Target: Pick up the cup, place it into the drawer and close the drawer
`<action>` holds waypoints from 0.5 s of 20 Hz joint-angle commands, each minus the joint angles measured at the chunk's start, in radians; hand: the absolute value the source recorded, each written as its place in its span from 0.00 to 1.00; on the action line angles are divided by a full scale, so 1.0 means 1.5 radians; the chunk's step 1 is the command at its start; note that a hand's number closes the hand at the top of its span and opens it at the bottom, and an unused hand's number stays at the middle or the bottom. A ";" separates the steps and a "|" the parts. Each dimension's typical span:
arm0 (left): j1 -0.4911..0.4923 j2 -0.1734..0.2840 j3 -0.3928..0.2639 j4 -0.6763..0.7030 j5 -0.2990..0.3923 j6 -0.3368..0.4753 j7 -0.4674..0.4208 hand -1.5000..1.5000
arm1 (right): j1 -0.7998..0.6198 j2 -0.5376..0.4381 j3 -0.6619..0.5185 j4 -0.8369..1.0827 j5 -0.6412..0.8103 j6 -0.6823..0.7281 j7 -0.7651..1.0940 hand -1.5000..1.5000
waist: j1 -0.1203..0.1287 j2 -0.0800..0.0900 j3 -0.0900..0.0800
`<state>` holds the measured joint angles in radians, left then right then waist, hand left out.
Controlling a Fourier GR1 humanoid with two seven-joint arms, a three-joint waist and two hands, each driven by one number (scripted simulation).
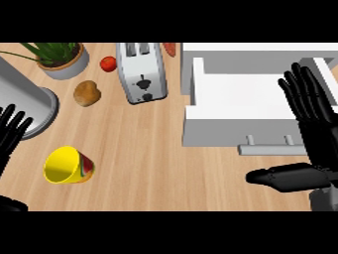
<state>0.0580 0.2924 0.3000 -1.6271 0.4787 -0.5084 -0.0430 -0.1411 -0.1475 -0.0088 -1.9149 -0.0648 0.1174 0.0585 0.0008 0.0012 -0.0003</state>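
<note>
A yellow cup (65,165) with a red and green side stands upright on the wooden counter at the lower left, its mouth facing up. The white drawer (263,119) stands pulled open at the upper right, its inside bare and its grey handle (271,147) facing me. My left hand (2,135) is open at the left edge, fingers up, just left of the cup and apart from it. Over the drawer's right side my right hand (325,131) is open, fingers straight and pointing away, thumb stretched left below the handle.
A silver toaster (140,72) stands at the top centre. A potato (87,93), a tomato (108,63) and a potted plant (60,58) lie to its left. A tall, pale grey cylinder on a round base fills the upper left.
</note>
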 commanded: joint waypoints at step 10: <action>-0.070 0.001 0.001 0.353 -0.229 -0.019 -0.254 0.00 | -0.099 -0.025 -0.047 0.038 -0.019 0.010 0.058 0.00 | -0.004 0.000 -0.001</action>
<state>-0.0146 0.3018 0.3169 -1.2471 0.2422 -0.5517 -0.3077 -0.2320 -0.1588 -0.0508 -1.8452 -0.0663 0.1280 0.0605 -0.0018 0.0014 -0.0004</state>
